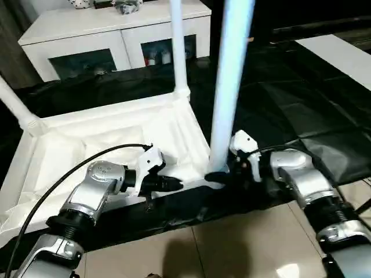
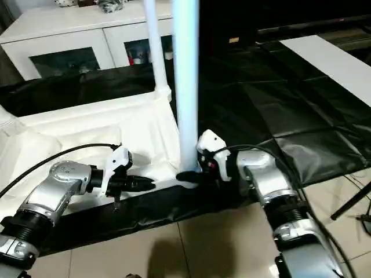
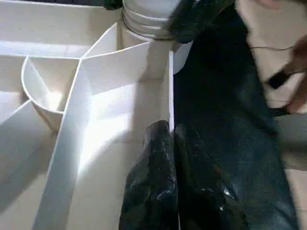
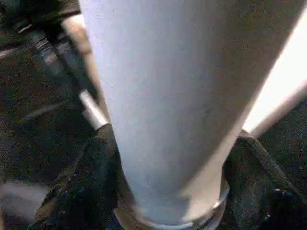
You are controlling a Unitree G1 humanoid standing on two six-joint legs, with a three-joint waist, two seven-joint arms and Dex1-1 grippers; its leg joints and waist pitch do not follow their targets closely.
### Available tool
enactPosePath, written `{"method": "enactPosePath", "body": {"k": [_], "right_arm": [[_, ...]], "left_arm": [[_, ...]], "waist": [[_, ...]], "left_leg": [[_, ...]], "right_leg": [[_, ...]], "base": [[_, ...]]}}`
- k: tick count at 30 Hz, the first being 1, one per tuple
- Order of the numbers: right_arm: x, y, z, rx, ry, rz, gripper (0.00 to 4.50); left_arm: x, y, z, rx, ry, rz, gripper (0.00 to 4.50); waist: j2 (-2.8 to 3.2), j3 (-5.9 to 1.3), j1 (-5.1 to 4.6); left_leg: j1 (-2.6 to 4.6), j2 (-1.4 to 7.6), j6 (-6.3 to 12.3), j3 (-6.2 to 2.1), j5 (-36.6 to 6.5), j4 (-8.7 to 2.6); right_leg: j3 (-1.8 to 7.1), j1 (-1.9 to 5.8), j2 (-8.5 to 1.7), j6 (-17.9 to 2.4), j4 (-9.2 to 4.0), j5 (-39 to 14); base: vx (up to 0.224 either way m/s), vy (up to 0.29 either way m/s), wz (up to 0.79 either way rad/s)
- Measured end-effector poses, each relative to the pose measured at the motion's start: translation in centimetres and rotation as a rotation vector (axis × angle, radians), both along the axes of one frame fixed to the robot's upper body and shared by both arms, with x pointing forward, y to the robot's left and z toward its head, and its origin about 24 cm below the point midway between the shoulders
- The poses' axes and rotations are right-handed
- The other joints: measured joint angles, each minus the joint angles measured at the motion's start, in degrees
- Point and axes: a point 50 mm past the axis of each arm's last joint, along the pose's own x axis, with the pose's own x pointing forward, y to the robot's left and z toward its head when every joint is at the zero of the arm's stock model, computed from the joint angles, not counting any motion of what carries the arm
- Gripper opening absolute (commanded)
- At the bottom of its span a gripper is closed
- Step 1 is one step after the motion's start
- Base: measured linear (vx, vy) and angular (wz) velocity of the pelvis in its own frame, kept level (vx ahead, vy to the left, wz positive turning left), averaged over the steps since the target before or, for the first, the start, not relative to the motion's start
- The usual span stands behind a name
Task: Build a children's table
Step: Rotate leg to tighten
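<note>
The white tabletop (image 1: 116, 110) lies upside down on the black-covered work table. One leg (image 1: 178, 46) stands in its far right corner socket, and another leg (image 1: 14, 104) rises at the far left. A third leg (image 1: 232, 75) stands upright in the near right socket. My right gripper (image 1: 217, 175) holds this leg just above its base, with a black finger pressed against each side (image 4: 170, 139). My left gripper (image 1: 174, 184) is shut on the tabletop's near rim, a little left of that corner (image 3: 170, 132).
A white cabinet (image 1: 116, 29) with dark glass doors stands behind the work table. A flat white panel (image 1: 342, 55) lies at the far right on the black cover (image 1: 290, 104). Tiled floor (image 1: 243, 243) runs along the table's near edge.
</note>
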Motion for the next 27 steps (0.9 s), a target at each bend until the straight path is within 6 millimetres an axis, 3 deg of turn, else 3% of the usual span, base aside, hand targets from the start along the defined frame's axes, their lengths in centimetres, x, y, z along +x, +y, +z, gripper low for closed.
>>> {"method": "enactPosePath", "body": {"k": [7,15,16,19,27], "right_arm": [[2.8,2.1,-0.6,0.033,-0.007,-0.496,2.65],[4.7,2.7,-0.2,0.058,0.016,-0.996,2.65],[4.8,2.6,-0.2,0.058,0.012,-1.024,2.65],[4.9,2.5,-0.1,0.071,0.005,-1.034,3.35],[5.0,2.4,0.0,0.148,0.007,-1.086,3.96]], "left_arm": [[2.9,-3.1,-0.1,0.033,-0.086,0.190,0.00],[4.5,-8.3,0.2,0.050,-0.159,0.308,0.00],[4.5,-8.8,0.2,0.050,-0.163,0.310,0.00],[4.6,-9.0,0.2,0.054,-0.188,0.300,0.00],[4.6,-9.0,0.2,0.049,-0.216,0.276,0.00]], "waist": [[-0.11,-0.05,-1.07],[-0.10,-0.08,-0.83],[-0.09,-0.09,-0.83],[-0.09,-0.10,-0.83],[0.28,-0.07,-0.82]], "left_leg": [[0.16,-0.23,-0.05,-0.01,0.0,0.05],[0.08,-0.58,-0.04,-0.06,0.0,0.02],[0.08,-0.58,-0.03,-0.07,0.0,0.00],[0.05,-0.58,-0.02,-0.15,0.0,-0.16],[0.01,-0.56,0.12,-0.16,0.1,-0.23]], "right_leg": [[0.42,0.15,0.02,0.0,-0.03,0.0],[0.69,0.40,-0.08,0.0,-0.25,0.0],[0.67,0.47,-0.08,0.0,-0.30,0.0],[0.55,0.53,-0.07,0.0,-0.57,0.0],[0.47,0.53,-0.08,0.0,-0.63,0.0]], "base": [[0.000,0.000,0.00],[0.000,0.000,0.00],[0.000,0.000,0.00],[0.000,0.000,0.00],[0.000,0.000,0.00]]}}
